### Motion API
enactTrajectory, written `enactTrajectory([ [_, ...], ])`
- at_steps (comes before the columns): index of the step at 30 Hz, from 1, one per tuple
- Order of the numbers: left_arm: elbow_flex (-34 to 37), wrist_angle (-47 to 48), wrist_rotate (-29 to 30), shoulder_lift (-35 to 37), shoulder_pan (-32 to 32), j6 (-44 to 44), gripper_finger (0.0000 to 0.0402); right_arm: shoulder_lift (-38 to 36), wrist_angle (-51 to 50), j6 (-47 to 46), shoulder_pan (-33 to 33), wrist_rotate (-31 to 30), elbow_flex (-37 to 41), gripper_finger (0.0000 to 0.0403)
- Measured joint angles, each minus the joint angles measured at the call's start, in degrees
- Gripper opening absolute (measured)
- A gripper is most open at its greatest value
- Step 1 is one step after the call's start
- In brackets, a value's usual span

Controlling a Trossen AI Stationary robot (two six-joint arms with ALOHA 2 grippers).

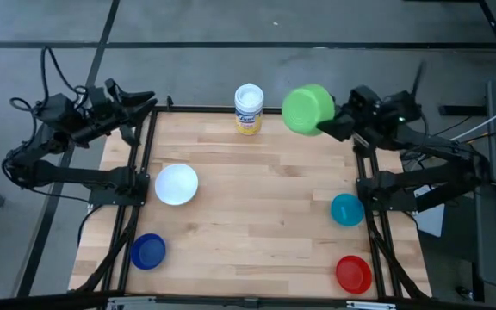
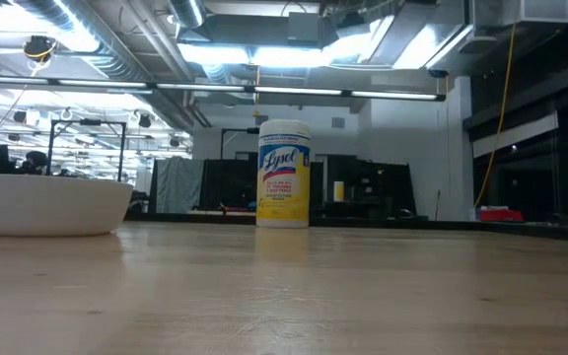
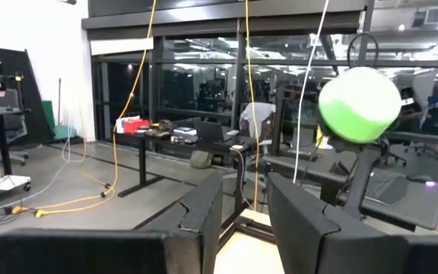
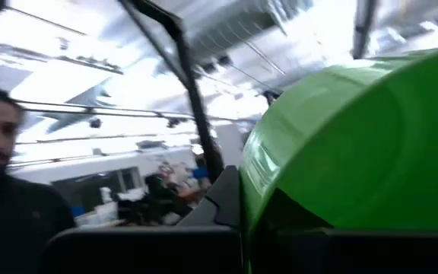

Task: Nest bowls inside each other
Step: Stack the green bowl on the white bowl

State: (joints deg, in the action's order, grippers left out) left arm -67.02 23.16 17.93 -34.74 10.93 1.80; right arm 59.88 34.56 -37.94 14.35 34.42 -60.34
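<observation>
My right gripper [image 1: 327, 127] is raised over the table's far edge, right of the yellow canister, and is shut on the green bowl [image 1: 307, 109]. That bowl fills the right side of the right wrist view [image 4: 356, 144] and shows far off in the left wrist view [image 3: 360, 104]. The white bowl [image 1: 176, 184] [image 2: 47, 204], blue bowl [image 1: 148, 251], teal bowl [image 1: 347, 209] and red bowl [image 1: 353, 274] each rest on their bases on the table. My left gripper [image 1: 143, 103] [image 3: 245, 221] is raised at the far left corner, open, with nothing between its fingers. My right gripper holds the green bowl at its rim [image 1: 321, 127], on the side toward the table's right edge. The fingers come from the right, slanting upward. The bowl is lifted high above the table and tipped over, its base [image 4: 386, 129] turned up and toward the left. Which finger is inside is hidden.
A yellow canister with a white lid [image 1: 249, 108] [image 2: 284, 174] stands upright at the far edge, just left of the held bowl. The wooden tabletop [image 1: 257, 198] lies bare between the bowls. A person [image 4: 6, 175] shows in the room beyond the table.
</observation>
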Motion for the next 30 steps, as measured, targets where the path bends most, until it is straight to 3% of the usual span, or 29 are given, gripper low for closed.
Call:
enactTrajectory([
  [9,0.0,2.1,-4.6,0.5,0.0,-0.3,0.0100,2.4,5.6,3.7,-7.1,-1.5,0.0,0.0001],
  [13,0.0,4.4,-11.7,-0.2,0.0,2.9,0.0100,6.0,14.0,3.2,-11.2,3.6,0.0,0.0001],
  [16,0.0,2.7,-19.3,-1.5,0.0,7.0,0.0100,9.3,26.1,0.8,-13.9,7.2,0.0,0.0001],
  [19,0.0,-3.5,-27.1,-4.0,0.0,10.6,0.0100,12.4,35.7,-0.7,-15.7,7.8,0.0,0.0001],
  [24,0.0,-18.8,-37.3,-9.5,0.0,16.1,0.0100,16.8,40.6,-0.6,-18.4,7.9,-1.9,0.0001],
  [30,0.0,-33.3,-48.7,-18.1,-0.1,24.1,0.0100,26.0,41.3,-1.1,-21.6,16.2,-15.9,0.0001],
])
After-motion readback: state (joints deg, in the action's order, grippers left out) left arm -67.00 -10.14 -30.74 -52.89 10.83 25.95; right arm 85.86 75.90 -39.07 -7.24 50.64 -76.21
